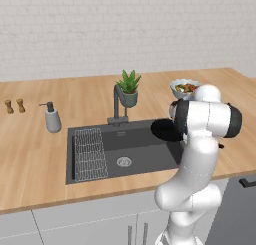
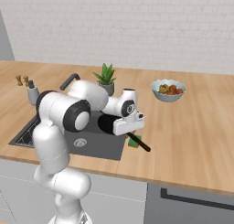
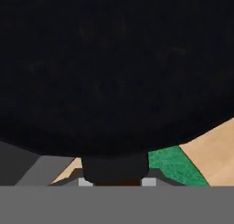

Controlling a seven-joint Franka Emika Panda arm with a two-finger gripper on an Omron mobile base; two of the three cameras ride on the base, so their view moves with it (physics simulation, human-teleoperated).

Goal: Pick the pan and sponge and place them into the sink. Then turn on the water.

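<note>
With its jaws clamped on the handle, the gripper (image 2: 132, 135) holds the pan (image 2: 106, 124) over the sink's (image 1: 145, 164) right edge, the sponge (image 2: 134, 143) waiting on the bench (image 2: 192, 141); next it should probably lower and release the pan.

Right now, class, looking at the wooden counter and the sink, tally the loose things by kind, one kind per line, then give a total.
Round black frying pan: 1
Green sponge block: 1
Grey soap dispenser bottle: 1
Small brown shakers: 2
Green potted plant: 1
White bowl of food: 1
Total: 7
</note>
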